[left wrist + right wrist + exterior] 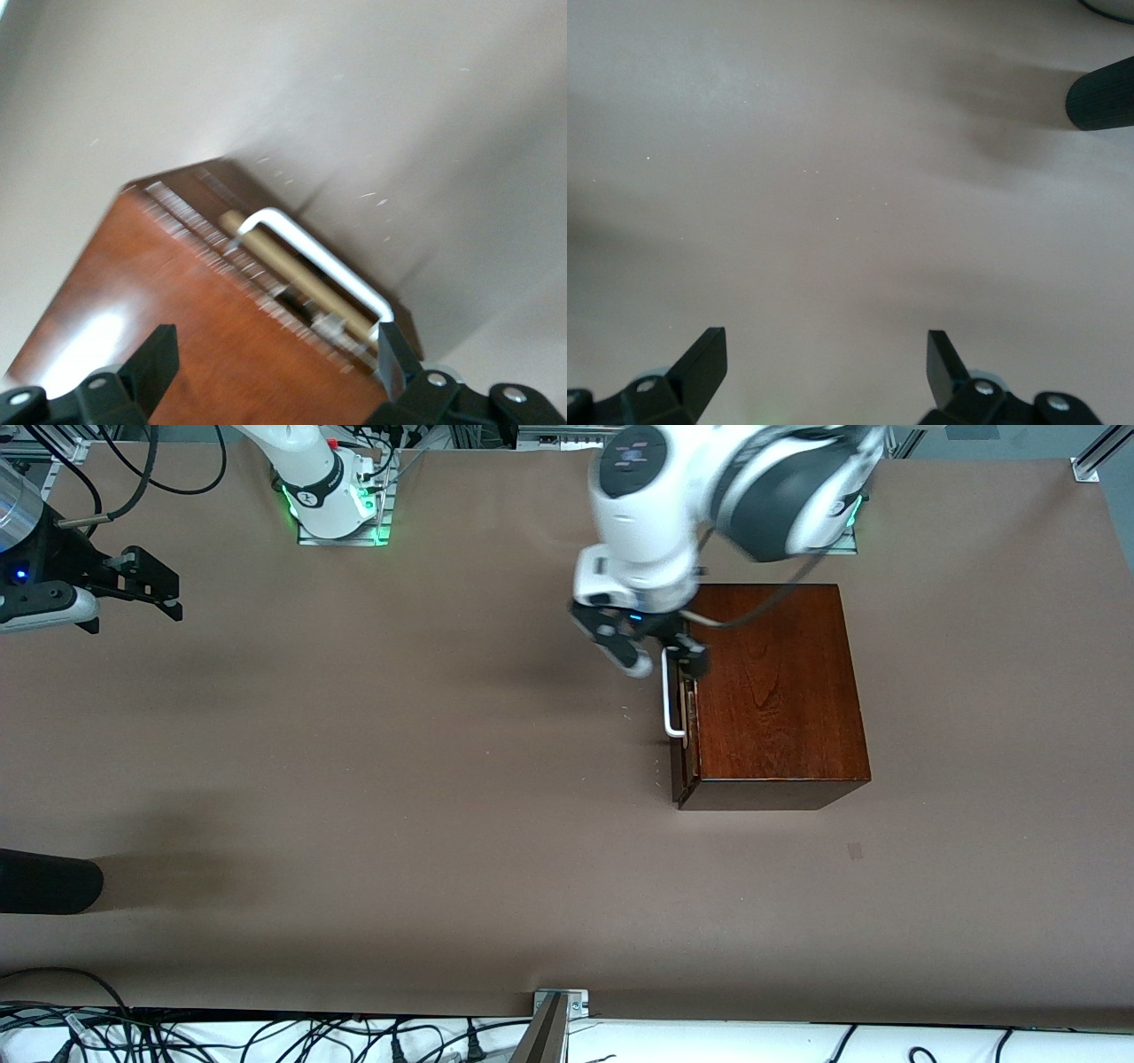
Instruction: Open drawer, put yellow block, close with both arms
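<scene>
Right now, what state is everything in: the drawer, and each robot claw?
drawer: pulled out only a crack from the box, nearly shut.
handle: one finger of the left gripper beside its end.
left gripper: open, at the handle.
right gripper: open, empty, waiting over bare table.

Even overhead light; soft shadows on table [354,779]; left wrist view motion-blurred.

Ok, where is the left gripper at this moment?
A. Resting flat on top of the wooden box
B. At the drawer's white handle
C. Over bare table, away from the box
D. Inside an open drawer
B: the left gripper is open at the white handle of the drawer, one finger right by the bar in the left wrist view.
</scene>
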You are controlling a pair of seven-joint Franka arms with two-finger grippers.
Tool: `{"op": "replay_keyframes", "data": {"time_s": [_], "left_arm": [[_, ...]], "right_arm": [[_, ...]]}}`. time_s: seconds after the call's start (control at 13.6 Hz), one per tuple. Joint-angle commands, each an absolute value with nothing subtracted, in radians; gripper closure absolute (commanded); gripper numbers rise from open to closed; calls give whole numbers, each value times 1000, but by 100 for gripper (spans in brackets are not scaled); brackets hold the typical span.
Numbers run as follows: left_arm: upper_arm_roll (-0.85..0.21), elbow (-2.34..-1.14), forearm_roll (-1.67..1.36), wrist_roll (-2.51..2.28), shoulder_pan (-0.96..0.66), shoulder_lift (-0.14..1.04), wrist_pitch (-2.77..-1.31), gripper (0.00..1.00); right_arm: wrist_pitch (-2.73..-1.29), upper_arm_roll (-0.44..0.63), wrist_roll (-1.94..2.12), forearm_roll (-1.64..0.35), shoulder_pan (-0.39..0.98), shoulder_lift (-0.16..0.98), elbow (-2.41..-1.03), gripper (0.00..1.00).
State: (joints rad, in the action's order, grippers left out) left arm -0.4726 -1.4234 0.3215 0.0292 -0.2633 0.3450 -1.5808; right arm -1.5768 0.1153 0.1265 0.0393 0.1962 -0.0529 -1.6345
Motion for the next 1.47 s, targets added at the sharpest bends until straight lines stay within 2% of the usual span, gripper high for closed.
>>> {"op": "replay_keyframes", "data": {"time_s": [0.0,0.07,0.22,0.44,0.59,0.81,0.96,1.1,1.4], "left_arm": [[-474,-1318,200,15,-126,342,-1506,0],[-447,-1319,172,12,-91,319,-1509,0],[-321,-1347,112,5,-87,260,-1534,0],[-152,-1509,-8,-113,-91,126,-1639,0],[-105,-1616,0,-199,-89,31,-1690,0],[-17,-1706,-3,-209,-77,-60,-1683,0],[-8,-1750,-3,-186,-39,-90,-1678,0],[-8,-1746,5,-117,-34,-91,-1678,0],[-15,-1746,0,-92,-34,-87,-1663,0]], "right_arm": [[-1557,106,117,52,183,-46,-1615,0],[-1557,106,117,51,183,-46,-1615,0],[-1557,106,117,51,184,-46,-1615,0],[-1560,106,115,51,183,-46,-1615,0],[-1563,106,115,51,181,-46,-1615,0],[-1574,106,115,51,181,-38,-1611,0],[-1585,106,117,52,176,-37,-1611,0],[-1588,100,121,49,146,-32,-1611,0],[-1589,6,127,44,42,-26,-1612,0]]}}
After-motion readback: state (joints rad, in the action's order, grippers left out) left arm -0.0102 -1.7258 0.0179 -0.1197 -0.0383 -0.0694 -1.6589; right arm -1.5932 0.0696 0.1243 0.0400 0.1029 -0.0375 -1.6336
